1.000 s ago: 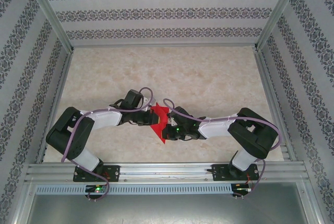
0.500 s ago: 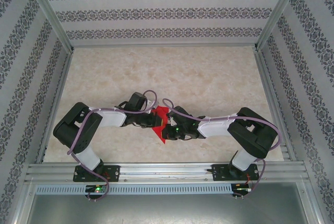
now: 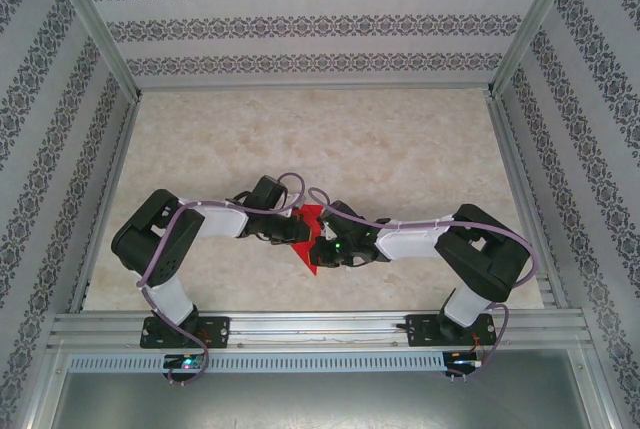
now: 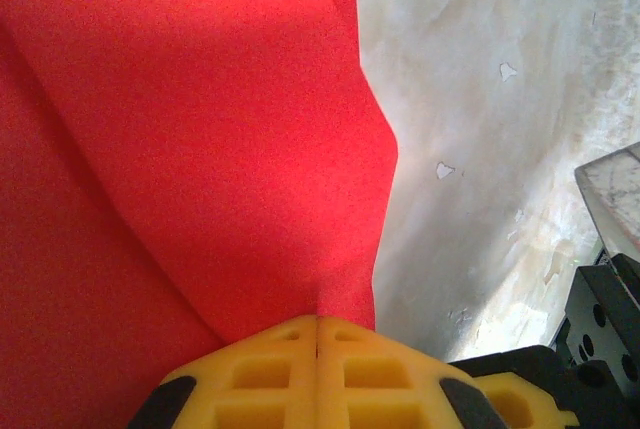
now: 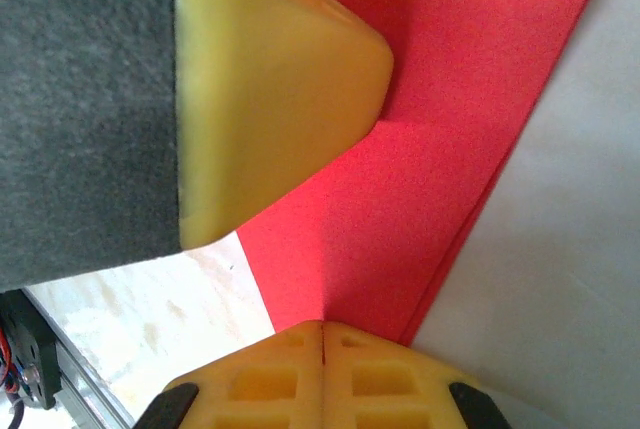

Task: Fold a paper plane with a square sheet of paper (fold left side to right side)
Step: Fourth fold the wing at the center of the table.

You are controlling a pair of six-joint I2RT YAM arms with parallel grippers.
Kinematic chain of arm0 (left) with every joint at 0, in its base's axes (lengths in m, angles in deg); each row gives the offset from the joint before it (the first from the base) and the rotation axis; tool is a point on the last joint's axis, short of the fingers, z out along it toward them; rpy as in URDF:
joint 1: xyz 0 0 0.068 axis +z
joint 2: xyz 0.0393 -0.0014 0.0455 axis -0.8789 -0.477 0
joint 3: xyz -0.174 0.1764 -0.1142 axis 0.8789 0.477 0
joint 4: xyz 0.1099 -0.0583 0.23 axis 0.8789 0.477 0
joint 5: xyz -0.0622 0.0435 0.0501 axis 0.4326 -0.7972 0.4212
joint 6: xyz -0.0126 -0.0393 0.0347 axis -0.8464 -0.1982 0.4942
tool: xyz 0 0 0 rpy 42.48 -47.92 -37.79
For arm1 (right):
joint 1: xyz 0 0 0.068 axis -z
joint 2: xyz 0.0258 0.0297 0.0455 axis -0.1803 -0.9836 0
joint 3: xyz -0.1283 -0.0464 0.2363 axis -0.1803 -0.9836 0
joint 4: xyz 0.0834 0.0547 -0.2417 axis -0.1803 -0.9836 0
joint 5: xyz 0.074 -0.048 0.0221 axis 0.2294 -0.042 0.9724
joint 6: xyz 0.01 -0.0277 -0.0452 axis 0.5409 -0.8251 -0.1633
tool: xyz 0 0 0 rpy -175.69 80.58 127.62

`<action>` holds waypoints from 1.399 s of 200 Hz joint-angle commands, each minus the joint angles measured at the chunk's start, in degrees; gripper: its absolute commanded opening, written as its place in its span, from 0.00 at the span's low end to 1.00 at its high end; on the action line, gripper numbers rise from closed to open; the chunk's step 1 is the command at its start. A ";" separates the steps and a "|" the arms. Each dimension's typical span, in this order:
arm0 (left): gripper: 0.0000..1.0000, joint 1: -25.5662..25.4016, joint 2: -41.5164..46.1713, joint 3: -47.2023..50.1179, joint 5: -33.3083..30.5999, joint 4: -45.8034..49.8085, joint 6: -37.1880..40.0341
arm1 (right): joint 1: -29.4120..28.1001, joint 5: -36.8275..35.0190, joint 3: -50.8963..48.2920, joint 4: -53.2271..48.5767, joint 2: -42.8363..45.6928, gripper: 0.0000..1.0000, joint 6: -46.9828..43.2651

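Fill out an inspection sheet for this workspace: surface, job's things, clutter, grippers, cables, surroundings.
Surface: pale marbled table, a few small chips in the finish in the left wrist view.
Job's things: red paper sheet, creased and partly folded, between the two grippers.
Clutter: nothing seen.
Grippers: left gripper shut on the paper's edge; right gripper shut on it too.
Cables: purple cables loop along both arms.
Surroundings: patterned walls; aluminium rail at the near edge.
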State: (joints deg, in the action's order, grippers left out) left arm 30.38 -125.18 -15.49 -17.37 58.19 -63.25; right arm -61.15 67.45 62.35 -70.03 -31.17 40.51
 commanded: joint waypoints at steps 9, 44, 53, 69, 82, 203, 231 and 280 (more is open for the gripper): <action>0.00 0.78 -2.28 -1.00 -5.42 1.45 1.88 | -0.47 -4.45 -2.51 -11.06 -4.53 0.00 -1.28; 0.00 2.62 -3.14 -2.91 -5.65 1.32 2.63 | -0.64 -4.09 -2.51 -11.00 -4.91 0.00 -1.40; 0.00 3.13 -3.46 -3.49 -5.56 1.31 2.93 | -0.65 -4.05 -2.55 -10.90 -4.91 0.00 -1.31; 0.00 4.25 -4.24 -4.80 -5.78 2.02 3.77 | -0.61 -3.89 -2.60 -10.57 -4.99 0.00 -1.27; 0.00 5.15 -4.93 -5.87 -5.68 2.35 4.26 | -0.74 -3.78 -2.77 -10.28 -5.08 0.00 -1.25; 0.00 12.49 -11.44 -17.15 -4.90 5.65 8.33 | -0.98 -2.33 -3.83 -8.06 -6.20 0.00 -0.40; 0.00 13.26 -13.75 -19.76 -4.81 6.11 8.73 | -1.02 -2.14 -3.91 -7.56 -6.31 0.00 -0.23; 0.00 14.39 -11.74 -19.98 -5.04 6.08 8.79 | -0.92 -1.95 -5.04 -6.83 -4.80 0.00 -0.17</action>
State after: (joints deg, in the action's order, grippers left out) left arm 43.49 -138.32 -35.08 -19.81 63.42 -56.59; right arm -61.15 67.91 61.78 -65.88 -32.37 40.51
